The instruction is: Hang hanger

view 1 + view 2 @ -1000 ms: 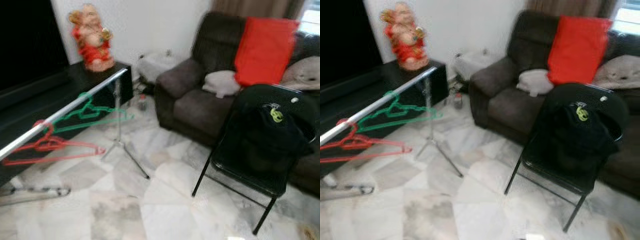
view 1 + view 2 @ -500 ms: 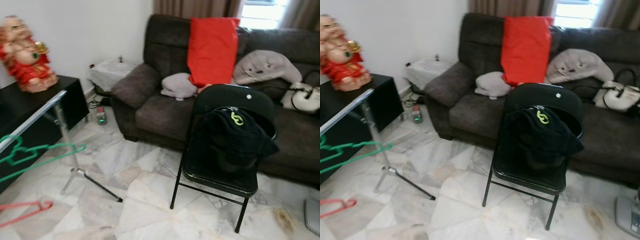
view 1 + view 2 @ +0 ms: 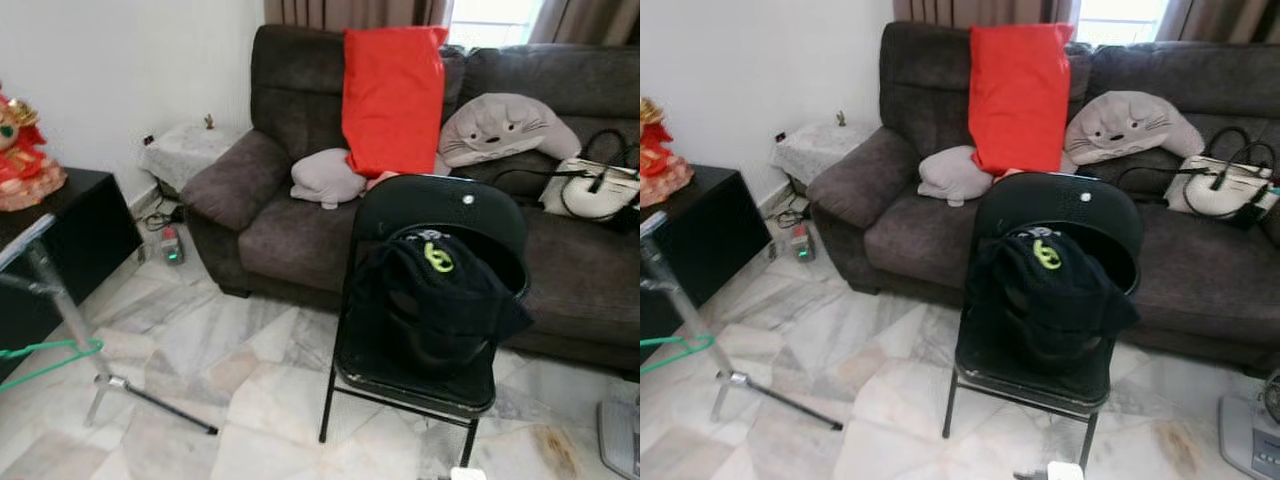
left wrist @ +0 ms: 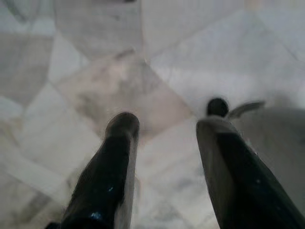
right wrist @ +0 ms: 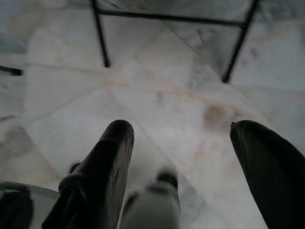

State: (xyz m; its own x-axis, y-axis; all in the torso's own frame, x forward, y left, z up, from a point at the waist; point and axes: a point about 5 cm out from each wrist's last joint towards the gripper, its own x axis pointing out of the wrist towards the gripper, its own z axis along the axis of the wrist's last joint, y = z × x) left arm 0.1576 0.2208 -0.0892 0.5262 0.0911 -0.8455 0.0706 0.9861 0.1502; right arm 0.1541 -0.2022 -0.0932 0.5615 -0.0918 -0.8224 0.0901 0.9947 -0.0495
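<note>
A green hanger [image 3: 45, 357] hangs at the far left edge, under the slanting silver rail [image 3: 22, 238] of a clothes rack on a tripod stand [image 3: 72, 325]. In the left wrist view my left gripper [image 4: 167, 126] is open, its black fingers [image 4: 114, 162] apart over bare marble floor. My right gripper [image 5: 183, 131] is also open, wide apart, above the floor near a chair's thin black legs [image 5: 101, 38]. Nothing sits between either pair of fingers.
A black folding chair [image 3: 440, 205] with a black garment [image 3: 430, 300] on its seat stands straight ahead. Behind it is a dark sofa [image 3: 285, 215] with a red cushion [image 3: 392, 95] and a white handbag [image 3: 590, 190]. A black cabinet [image 3: 75, 230] stands at left.
The camera has swung to the right: the rack and green hanger slid to the left edge, the red hanger left the picture, and the chair and sofa came to the middle.
</note>
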